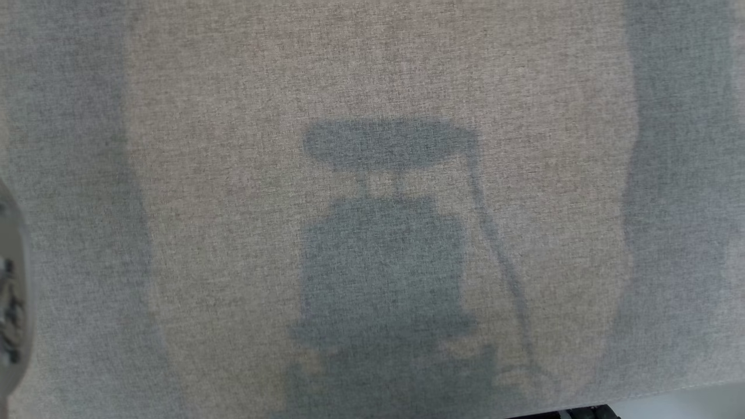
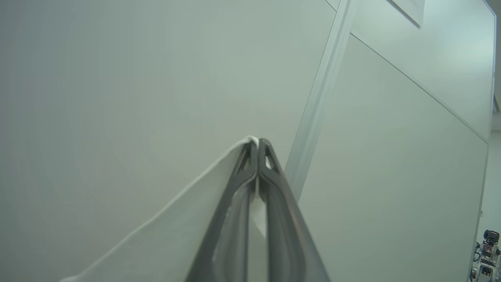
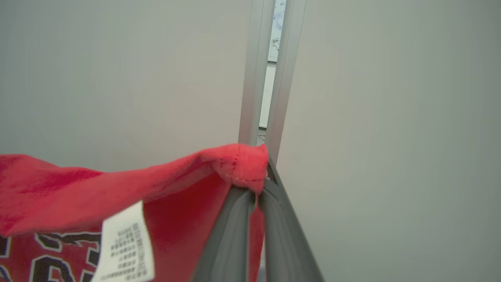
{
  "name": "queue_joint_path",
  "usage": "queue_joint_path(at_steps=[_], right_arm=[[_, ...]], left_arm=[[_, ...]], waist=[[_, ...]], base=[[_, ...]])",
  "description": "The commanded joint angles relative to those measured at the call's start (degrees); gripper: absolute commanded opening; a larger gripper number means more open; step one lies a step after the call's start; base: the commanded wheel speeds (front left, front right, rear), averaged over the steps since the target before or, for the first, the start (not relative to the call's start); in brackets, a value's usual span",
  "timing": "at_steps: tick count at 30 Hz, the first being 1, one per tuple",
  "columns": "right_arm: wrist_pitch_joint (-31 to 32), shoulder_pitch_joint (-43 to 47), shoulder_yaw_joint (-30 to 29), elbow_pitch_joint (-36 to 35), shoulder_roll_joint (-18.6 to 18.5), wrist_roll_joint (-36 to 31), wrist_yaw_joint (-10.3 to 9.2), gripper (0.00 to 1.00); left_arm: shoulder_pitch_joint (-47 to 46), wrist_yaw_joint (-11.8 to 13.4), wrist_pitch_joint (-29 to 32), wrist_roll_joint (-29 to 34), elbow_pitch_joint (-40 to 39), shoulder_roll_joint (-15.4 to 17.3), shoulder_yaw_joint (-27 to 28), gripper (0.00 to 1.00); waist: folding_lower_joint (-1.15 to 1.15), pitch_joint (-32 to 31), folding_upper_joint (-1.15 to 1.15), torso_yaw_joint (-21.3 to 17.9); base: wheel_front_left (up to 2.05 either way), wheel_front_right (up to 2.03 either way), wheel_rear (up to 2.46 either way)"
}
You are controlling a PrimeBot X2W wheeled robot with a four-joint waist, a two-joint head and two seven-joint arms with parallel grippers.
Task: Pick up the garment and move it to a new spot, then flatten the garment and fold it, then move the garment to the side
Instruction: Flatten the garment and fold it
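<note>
In the head view a grey woven surface [image 1: 233, 116] spreads across the frame, with a dark shadow [image 1: 384, 250] shaped like a head and body lying on it from the centre toward 6 o'clock and broad shadow bands down the 9 and 3 o'clock sides. At 9 o'clock a pale rounded shape with dark marks [image 1: 10, 291] cuts in at the edge, too blurred to name. Near 5 o'clock a dark piece [image 1: 582, 413] sits just past the surface's edge. In the left wrist view pale wall panels [image 2: 117, 98] meet at a silvery post [image 2: 319, 102] slanting from 1 o'clock toward the centre, and a small robot-like machine [image 2: 485, 254] stands far off at 4 o'clock. The left gripper [image 2: 258, 143] has its jaws pressed together on the corner of a pale cloth [image 2: 168, 239], whose edge runs from the tips down toward 7 o'clock. Whether that cloth belongs to the red piece cannot be told. In the right wrist view a double metal post [image 3: 254, 70] rises to 12 o'clock, and the gap in it shows a whiteboard strip [image 3: 277, 31] with blue scribbles too small to read. The right gripper [image 3: 261, 187] is clamped on a bunched, stitched edge of the garment [image 3: 78, 188], which is held off any surface and hangs from the tips toward 8 o'clock. It is bright red, soft and slightly fuzzy. A white care label [image 3: 123, 246] at 7 o'clock carries rows of tiny unreadable print. Beside it, black lettering outlined in white [image 3: 51, 250] is cut off by the frame and cannot be read.
</note>
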Motion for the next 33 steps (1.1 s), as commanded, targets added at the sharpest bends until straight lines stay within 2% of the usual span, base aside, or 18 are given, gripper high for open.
queue_joint_path(at_steps=[1, 6, 12, 16, 17, 20, 25, 33], right_arm=[[0.67, 2.48, 3.32, 0.34, -1.30, 0.27, -0.03, 0.00], [3.48, 8.14, 11.34, -1.21, -5.77, 4.99, -0.03, 0.00], [10.38, 18.32, 18.05, -7.83, -14.01, 12.36, -0.03, 0.00], [16.06, 27.09, 19.41, -14.07, -19.34, 17.01, -0.03, 0.00], [16.06, 27.09, 19.41, -14.07, -19.34, 17.01, -0.03, 0.00], [19.57, 35.01, 19.59, -17.40, -21.99, 19.52, -0.03, 0.00], [21.81, 47.16, 18.04, -19.64, -23.54, 21.04, -0.04, 0.00], [22.85, 61.10, 15.73, -19.19, -21.30, 21.49, -0.03, 0.00]], left_arm=[[2.99, -0.36, 0.15, -0.87, -0.89, 0.32, -0.50, 0.00], [12.00, -0.41, 0.51, -3.73, -3.78, 1.11, -2.49, 0.00], [25.03, -0.45, 0.49, -7.91, -10.19, 3.11, -4.15, 0.00], [35.63, -0.46, 1.02, -9.11, -11.85, 4.62, -6.79, 0.00], [35.63, -0.46, 1.02, -9.11, -11.85, 4.62, -6.79, 0.00], [45.35, 0.48, 0.60, -11.19, -11.51, 2.92, -8.03, 0.00], [62.10, 2.20, -1.44, -16.66, -10.47, -0.47, -6.88, 0.00], [81.91, 4.01, -3.59, -23.38, -11.68, -4.75, -6.70, 0.00]], waist=[[0.00, 0.31, 0.00, 0.12], [0.00, -1.18, 0.00, 1.02], [0.00, -6.42, 0.00, 2.65], [0.00, -11.62, 0.00, 3.24], [0.00, -11.62, 0.00, 3.24], [0.00, -16.30, 0.00, 3.89], [0.00, -23.65, 0.00, 4.72], [0.00, -32.29, 0.00, 6.48]], base=[[0.00, 0.00, 0.00], [0.00, 0.00, 0.00], [0.00, 0.00, 0.00], [0.00, 0.00, 0.00], [0.00, 0.00, 0.00], [0.00, 0.00, 0.00], [0.00, 0.00, 0.00], [0.00, 0.00, 0.00]])
